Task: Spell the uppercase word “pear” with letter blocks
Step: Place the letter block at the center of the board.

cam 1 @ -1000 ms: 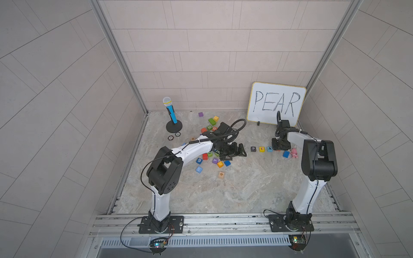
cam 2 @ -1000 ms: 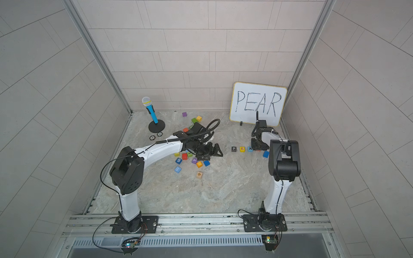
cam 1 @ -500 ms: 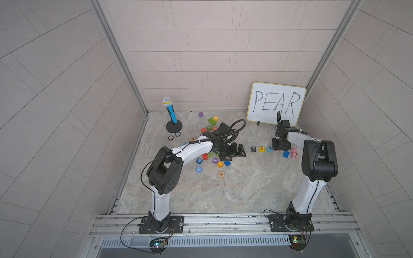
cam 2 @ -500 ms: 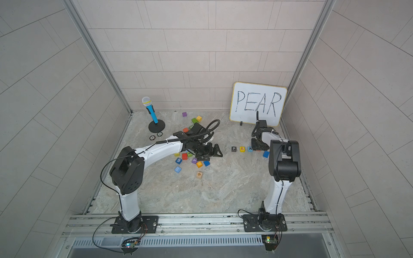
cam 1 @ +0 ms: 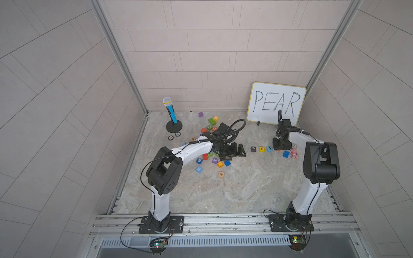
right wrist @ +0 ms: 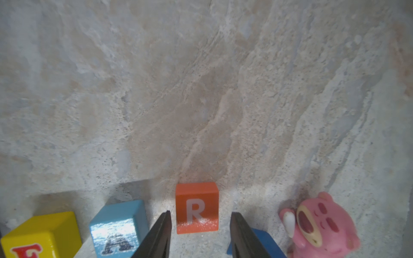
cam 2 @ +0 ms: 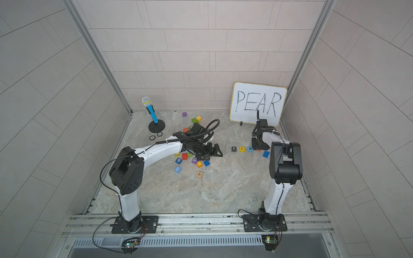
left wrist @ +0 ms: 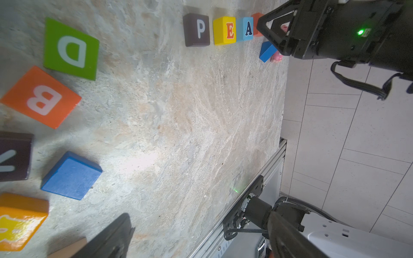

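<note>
Found orange R block [right wrist: 196, 207] resting on the tabletop [cam 1: 223, 192], last after P block [left wrist: 196, 29], E block [right wrist: 42, 234] and A block [right wrist: 116, 225], small gap to A. Noted right gripper [right wrist: 200, 213] with jaws slightly parted astride it, gripping nothing; left gripper [cam 1: 237, 154] wide open, nothing seen held. Recommend lifting straight up, clear of blue block [left wrist: 267, 52] and pink toy [right wrist: 319, 223]. Recorded mottled stone-look surface, tiled walls [cam 1: 201, 55], PEAR whiteboard [cam 1: 276, 102] behind.

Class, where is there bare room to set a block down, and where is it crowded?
Bare: the broad stretch between the letter row and front rail. Crowded: the loose blocks by the left gripper; around the R block.
</note>
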